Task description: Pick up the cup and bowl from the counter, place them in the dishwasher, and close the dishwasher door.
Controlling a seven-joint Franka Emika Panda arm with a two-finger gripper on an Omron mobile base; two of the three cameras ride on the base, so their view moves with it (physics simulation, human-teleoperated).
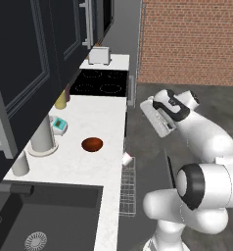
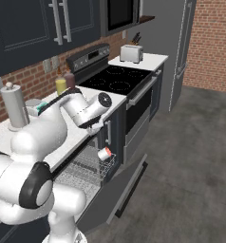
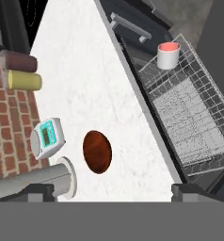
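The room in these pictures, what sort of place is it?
It is a home kitchen, rendered rather than real. A white marble-look counter runs past a black stovetop with a toaster beyond it, and an open dishwasher has its wire rack pulled out.

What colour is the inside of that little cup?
Red-pink inside the white cup, clearest in the hand view.
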